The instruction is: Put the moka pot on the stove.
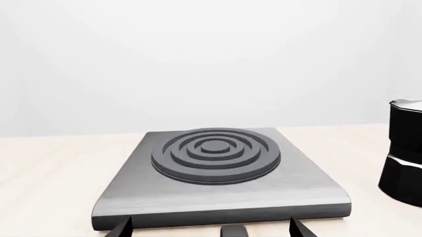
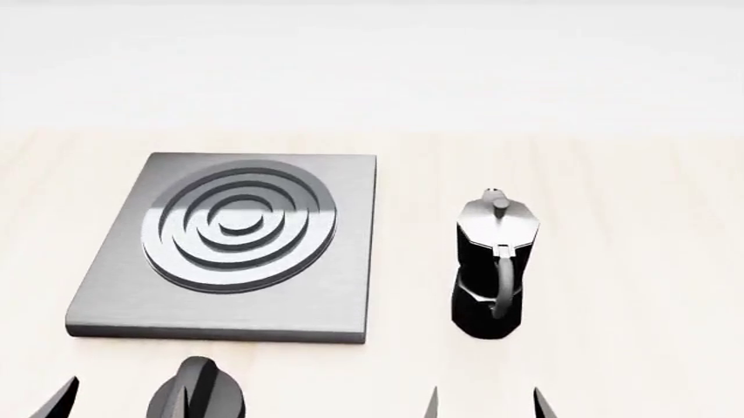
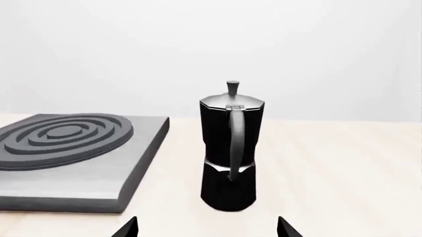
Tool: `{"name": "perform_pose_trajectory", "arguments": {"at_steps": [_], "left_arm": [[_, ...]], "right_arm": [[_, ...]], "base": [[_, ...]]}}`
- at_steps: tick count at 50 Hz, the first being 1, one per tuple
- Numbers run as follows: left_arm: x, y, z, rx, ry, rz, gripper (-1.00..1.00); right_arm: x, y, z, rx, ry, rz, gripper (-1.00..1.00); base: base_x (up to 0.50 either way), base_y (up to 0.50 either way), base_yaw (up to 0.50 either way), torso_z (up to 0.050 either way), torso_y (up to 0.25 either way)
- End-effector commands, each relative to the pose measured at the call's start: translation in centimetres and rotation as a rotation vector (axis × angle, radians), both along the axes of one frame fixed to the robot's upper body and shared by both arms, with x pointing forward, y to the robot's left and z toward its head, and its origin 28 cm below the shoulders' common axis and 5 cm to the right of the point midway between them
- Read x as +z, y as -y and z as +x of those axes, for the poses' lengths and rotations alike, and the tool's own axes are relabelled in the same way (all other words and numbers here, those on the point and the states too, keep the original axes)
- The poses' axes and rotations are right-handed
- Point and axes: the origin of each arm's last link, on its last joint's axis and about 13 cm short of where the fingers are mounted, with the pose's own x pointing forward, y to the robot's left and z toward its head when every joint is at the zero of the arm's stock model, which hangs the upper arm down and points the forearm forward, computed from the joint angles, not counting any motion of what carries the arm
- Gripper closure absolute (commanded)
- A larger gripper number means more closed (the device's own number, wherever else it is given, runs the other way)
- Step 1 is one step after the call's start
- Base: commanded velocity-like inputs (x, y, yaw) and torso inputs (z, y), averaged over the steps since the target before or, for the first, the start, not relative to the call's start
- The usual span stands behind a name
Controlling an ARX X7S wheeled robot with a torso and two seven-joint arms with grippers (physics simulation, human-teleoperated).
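The moka pot [image 2: 494, 261] stands upright on the light wooden table, to the right of the stove [image 2: 337, 296], with its handle toward me. It also shows in the right wrist view [image 3: 229, 153] and at the edge of the left wrist view [image 1: 403, 153]. The stove is a flat grey plate with a ringed burner and nothing on it [image 1: 303, 177] [image 3: 92, 173]. My right gripper [image 3: 207, 228] is open and empty, just short of the pot [image 2: 485, 402]. My left gripper [image 1: 209, 228] is open in front of the stove's near edge.
A squat round black knob [image 2: 198, 394] sits on the table in front of the stove, between my left fingers [image 1: 234, 231]. Bare tabletop [image 2: 628, 261] stretches right of the pot. A plain white wall lies behind the table.
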Motion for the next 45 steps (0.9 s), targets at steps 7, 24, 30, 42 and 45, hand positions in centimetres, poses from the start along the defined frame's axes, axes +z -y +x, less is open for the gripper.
{"name": "perform_pose_trajectory", "arguments": {"at_steps": [7,24,30,42,45], "left_arm": [[0.16,-0.1,-0.02,0.004,0.004,-0.004,-1.0],[0.57,-0.16,-0.16,0.001,0.018,-0.009,-1.0],[0.51,-0.14,-0.13,0.0,0.017,-0.007,-1.0],[0.54,-0.13,-0.11,-0.002,0.016,-0.008,-1.0],[0.53,-0.12,-0.11,-0.003,0.016,-0.008,-1.0]], "right_arm": [[0.11,-0.09,-0.02,0.008,0.007,-0.017,-1.0],[0.57,-0.78,-0.04,0.045,0.024,-0.035,-1.0],[0.51,-0.76,-0.06,0.043,0.022,-0.032,-1.0],[0.43,-0.85,0.02,0.044,0.023,-0.03,-1.0],[0.43,-0.84,0.01,0.043,0.023,-0.03,-1.0]], "base": [[0.0,0.0,0.0,0.0,0.0],[0.0,0.03,0.0,0.0,0.0],[0.0,0.13,0.0,0.0,0.0],[0.0,0.12,0.0,0.0,0.0],[0.0,0.12,0.0,0.0,0.0]]}}
